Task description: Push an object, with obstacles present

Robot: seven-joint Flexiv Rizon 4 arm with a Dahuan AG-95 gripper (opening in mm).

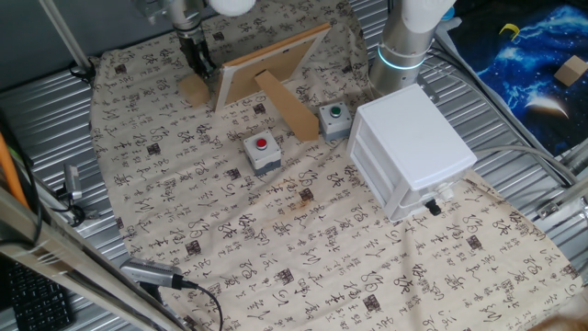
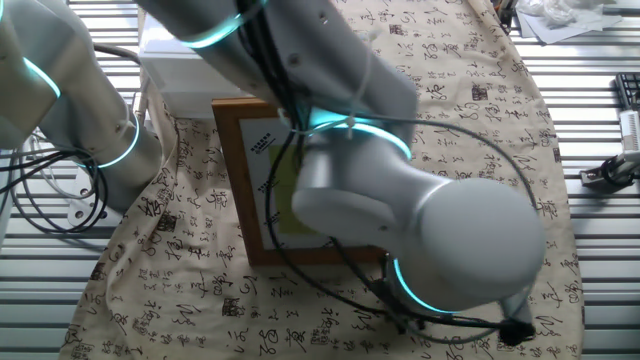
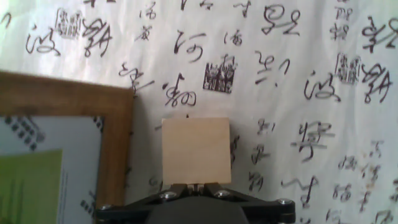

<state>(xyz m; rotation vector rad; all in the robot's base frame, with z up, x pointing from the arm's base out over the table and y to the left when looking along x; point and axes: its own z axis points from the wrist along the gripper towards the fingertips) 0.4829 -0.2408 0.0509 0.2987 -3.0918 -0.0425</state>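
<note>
Gripper: the gripper [image 3: 194,185] is sitting right behind the wooden block [image 3: 196,149], fingertips drawn together with almost no gap and touching the block's near edge; it is clamping nothing, only butting against the block.
Gripper in the fixed view: the gripper [image 1: 198,57] is hanging low over the cloth at the frame's outer end, the block [image 1: 193,89] lying at its foot.
Block: it is lying flat on the calligraphy tablecloth [image 3: 298,74], just beside the picture frame [image 3: 115,162], with a thin strip of cloth between the two.
Frame: in the fixed view the picture frame [image 1: 271,64] is leaning on its strut [image 1: 288,104].
Beyond the frame: the red-button box [image 1: 262,151] and green-button box [image 1: 334,118] are standing on the strut side of the frame, the white drawer cabinet [image 1: 413,147] beyond them, all well apart from the block.
Risk, rotation: the contact is looking narrow, so an off-centre push could be turning the block toward the frame edge.
Risk, frame: a block or finger catching that edge could be dragging or tipping the propped frame.
Risk, cloth: the cloth may be bunching ahead of the block.
Blind spot: the arm is filling the other fixed view, hiding the block there.
</note>
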